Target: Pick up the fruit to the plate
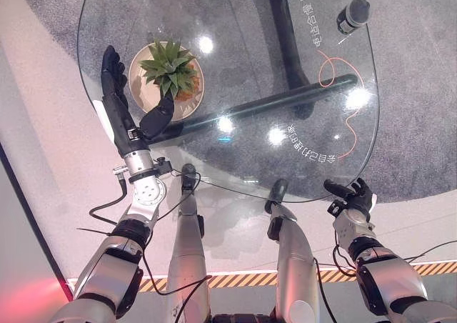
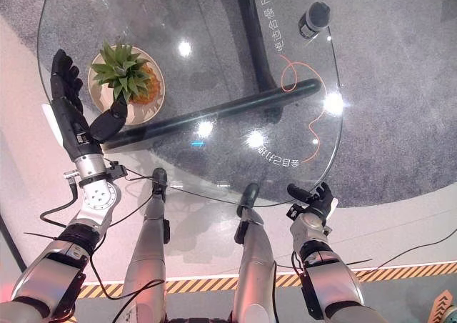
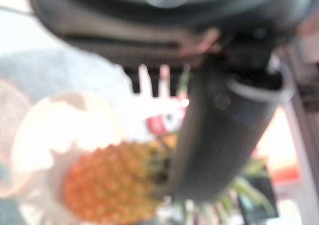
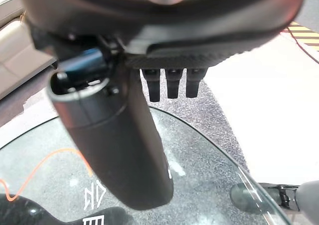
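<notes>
From the head views, the pineapple (image 1: 173, 71) already lies on the plate (image 1: 140, 64) at about ten o'clock on the glass table (image 1: 285, 87); the left hand (image 1: 118, 98) stands just beside the plate, fingers straight and spread, gripping nothing, likely just let go. The left wrist view shows the fruit on the plate past the thumb, its leaves partly hidden. The right wrist view shows the right hand (image 2: 314, 198), fingers relaxed and empty, idle at the table's five o'clock edge.
</notes>
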Motion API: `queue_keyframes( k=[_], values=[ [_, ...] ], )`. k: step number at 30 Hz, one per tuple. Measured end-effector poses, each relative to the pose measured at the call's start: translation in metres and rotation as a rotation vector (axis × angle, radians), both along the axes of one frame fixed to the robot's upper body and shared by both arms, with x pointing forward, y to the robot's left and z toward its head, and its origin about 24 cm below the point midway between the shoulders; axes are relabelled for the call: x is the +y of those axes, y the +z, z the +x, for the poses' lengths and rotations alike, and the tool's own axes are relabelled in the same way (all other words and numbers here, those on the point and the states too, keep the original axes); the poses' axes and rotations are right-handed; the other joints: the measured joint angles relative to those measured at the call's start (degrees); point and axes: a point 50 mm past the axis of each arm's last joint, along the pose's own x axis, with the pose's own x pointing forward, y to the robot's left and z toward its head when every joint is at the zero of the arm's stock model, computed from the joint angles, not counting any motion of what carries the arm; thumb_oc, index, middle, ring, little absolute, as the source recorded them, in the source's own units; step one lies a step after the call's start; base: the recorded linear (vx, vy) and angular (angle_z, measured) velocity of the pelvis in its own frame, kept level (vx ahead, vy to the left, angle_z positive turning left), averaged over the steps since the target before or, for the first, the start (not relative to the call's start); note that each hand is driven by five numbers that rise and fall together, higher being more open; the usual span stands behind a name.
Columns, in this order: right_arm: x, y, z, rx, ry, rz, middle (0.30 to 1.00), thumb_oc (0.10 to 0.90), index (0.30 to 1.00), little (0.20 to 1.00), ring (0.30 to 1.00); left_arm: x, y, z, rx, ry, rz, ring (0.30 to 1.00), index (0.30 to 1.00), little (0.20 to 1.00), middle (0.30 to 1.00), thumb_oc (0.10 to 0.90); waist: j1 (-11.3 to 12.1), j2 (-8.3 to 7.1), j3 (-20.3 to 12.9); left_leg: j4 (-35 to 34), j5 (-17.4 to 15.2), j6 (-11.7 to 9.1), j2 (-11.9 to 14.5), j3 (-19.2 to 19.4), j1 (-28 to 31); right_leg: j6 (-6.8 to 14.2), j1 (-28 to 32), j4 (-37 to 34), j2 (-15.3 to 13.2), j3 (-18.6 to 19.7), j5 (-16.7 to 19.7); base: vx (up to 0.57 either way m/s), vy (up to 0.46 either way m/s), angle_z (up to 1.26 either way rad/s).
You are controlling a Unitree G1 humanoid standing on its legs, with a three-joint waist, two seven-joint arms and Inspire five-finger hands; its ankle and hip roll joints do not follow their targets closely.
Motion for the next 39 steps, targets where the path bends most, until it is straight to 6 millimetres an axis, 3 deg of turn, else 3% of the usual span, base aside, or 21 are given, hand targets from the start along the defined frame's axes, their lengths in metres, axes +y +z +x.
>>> queue_keyframes(
  k=[14,39],
  values=[
    [-0.009,-0.002,-0.006,-0.002,-0.032,-0.002,0.9,0.8,0.9,0.9,0.9,-0.001,-0.023,-0.009,0.075,-0.015,0.031,0.9,0.9,0.9,0.9,0.8,0.07,1.29,-0.03,0.03,-0.02,0.07,-0.56,-0.11,0.04,0.09,-0.02,0.53,-0.62,-0.04,-0.33,0.0,0.005,0.01],
    [-0.012,-0.001,-0.006,-0.007,-0.046,0.002,0.9,0.8,0.9,0.9,0.9,0.0,-0.027,-0.01,0.1,-0.027,0.041,0.9,0.9,0.9,0.9,0.8,0.12,1.74,-0.04,0.01,-0.03,0.09,-0.64,-0.07,0.2,-0.03,0.0,0.61,-0.71,0.05,-0.21,0.0,0.003,0.0]
  ],
)
